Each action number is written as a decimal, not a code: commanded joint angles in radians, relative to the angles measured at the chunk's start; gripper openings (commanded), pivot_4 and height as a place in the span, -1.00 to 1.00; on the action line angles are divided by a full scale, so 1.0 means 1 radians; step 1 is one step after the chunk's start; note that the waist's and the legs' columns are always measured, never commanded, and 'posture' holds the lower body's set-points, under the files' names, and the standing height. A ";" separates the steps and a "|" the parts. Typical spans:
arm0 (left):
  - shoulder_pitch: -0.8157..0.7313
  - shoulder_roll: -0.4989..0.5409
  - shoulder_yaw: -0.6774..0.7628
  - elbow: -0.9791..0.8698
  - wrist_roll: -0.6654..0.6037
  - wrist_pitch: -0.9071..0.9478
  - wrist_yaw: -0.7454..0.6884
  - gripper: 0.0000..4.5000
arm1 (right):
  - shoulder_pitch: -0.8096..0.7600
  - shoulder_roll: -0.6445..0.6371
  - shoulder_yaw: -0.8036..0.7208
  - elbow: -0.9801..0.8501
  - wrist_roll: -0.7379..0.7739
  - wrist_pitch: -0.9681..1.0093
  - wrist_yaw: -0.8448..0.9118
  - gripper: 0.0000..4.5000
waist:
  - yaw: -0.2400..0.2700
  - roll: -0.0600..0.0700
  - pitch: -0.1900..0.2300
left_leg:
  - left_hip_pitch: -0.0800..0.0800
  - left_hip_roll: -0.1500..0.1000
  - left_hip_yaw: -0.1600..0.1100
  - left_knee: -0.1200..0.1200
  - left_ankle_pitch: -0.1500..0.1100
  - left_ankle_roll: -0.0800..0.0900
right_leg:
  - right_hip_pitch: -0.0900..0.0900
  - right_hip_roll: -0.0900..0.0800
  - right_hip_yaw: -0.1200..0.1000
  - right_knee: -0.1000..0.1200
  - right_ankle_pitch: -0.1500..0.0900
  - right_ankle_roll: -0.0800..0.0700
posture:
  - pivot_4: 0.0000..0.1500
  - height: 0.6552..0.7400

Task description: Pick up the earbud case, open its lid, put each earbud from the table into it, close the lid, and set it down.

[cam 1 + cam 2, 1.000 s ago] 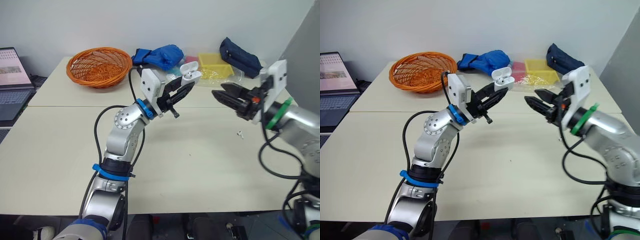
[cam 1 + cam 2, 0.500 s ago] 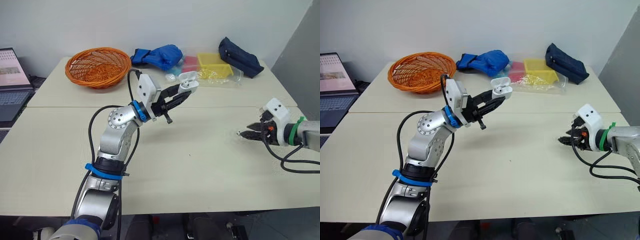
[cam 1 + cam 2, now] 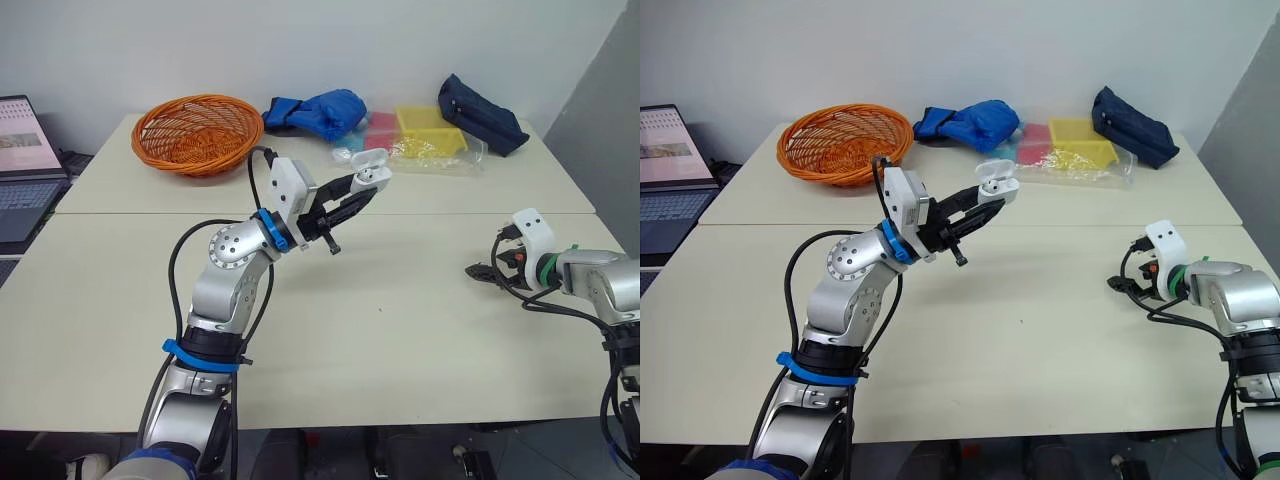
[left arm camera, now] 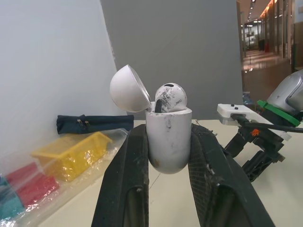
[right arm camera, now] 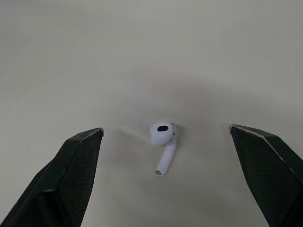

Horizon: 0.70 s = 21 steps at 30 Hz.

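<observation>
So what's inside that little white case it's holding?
One earbud, its rounded head poking out of the open case in the left hand. Its stem and the other slot are hidden by the case wall.

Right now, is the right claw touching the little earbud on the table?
Apart. The right wrist view shows the earbud lying on the table between the open fingers of the right gripper, bare table either side.
</observation>
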 commanded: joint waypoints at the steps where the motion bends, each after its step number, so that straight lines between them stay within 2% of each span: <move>1: -0.001 0.004 0.005 -0.055 -0.015 0.001 0.011 -0.67 | -0.001 0.002 0.004 -0.004 -0.042 -0.043 0.006 0.99 | 0.000 0.000 0.000 | 0.000 0.000 0.000 0.000 0.000 0.000 | 0.000 0.000 0.000 0.000 0.000 0.000 | 1.00 1.00; 6: 0.002 0.001 0.003 -0.062 -0.013 0.003 0.013 -0.67 | 0.035 0.028 -0.004 -0.018 -0.068 -0.030 -0.010 0.99 | 0.000 0.000 0.000 | 0.000 0.000 0.000 0.000 0.000 0.000 | 0.000 0.000 0.000 0.000 0.000 0.000 | 1.00 1.00; 8: 0.000 -0.002 0.000 -0.061 -0.013 0.006 0.016 -0.67 | 0.043 0.038 0.002 -0.030 -0.070 -0.030 -0.004 0.74 | 0.000 0.000 0.000 | 0.001 0.000 0.000 0.000 0.000 0.000 | 0.001 0.000 0.000 0.000 0.000 0.000 | 1.00 1.00; 15: 0.003 -0.004 -0.004 -0.069 -0.018 0.014 0.019 -0.67 | 0.058 0.067 0.011 0.002 -0.105 -0.096 -0.012 -0.39 | 0.000 0.000 0.000 | 0.005 0.000 0.001 0.001 0.000 0.000 | 0.003 0.000 0.001 0.003 0.000 0.000 | 1.00 1.00; 16: 0.002 -0.004 -0.006 -0.071 -0.018 0.016 0.020 -0.67 | 0.058 0.070 0.014 0.008 -0.110 -0.104 -0.013 -0.39 | 0.000 0.000 0.000 | 0.005 0.000 0.001 0.001 0.000 0.000 | 0.003 0.000 0.001 0.003 0.000 0.000 | 1.00 1.00; 17: 0.001 -0.005 -0.007 -0.072 -0.019 0.017 0.021 -0.67 | 0.058 0.072 0.014 0.012 -0.113 -0.109 -0.013 -0.56 | 0.000 0.000 0.000 | 0.005 0.000 0.001 0.001 0.000 0.000 | 0.003 0.000 0.001 0.003 0.001 0.000 | 1.00 1.00; 18: 0.001 -0.005 -0.008 -0.073 -0.019 0.019 0.021 -0.67 | 0.058 0.074 0.013 0.015 -0.117 -0.112 -0.012 -0.58 | 0.000 0.000 0.000 | 0.005 0.000 0.001 0.001 0.000 0.000 | 0.003 0.000 0.002 0.003 0.001 0.000 | 1.00 1.00; 20: 0.005 -0.003 -0.008 -0.078 -0.021 0.020 0.020 -0.67 | 0.068 0.064 0.012 0.002 -0.120 -0.120 0.007 -0.81 | 0.000 0.000 0.000 | 0.005 0.000 0.001 0.001 0.000 0.000 | 0.003 0.000 0.002 0.003 0.001 0.000 | 1.00 1.00; 21: 0.006 -0.002 -0.008 -0.080 -0.021 0.021 0.019 -0.67 | 0.074 0.057 0.014 -0.006 -0.120 -0.125 0.019 -0.81 | 0.000 0.000 0.000 | 0.005 0.000 0.001 0.001 0.000 0.000 | 0.003 0.000 0.002 0.003 0.001 0.000 | 1.00 1.00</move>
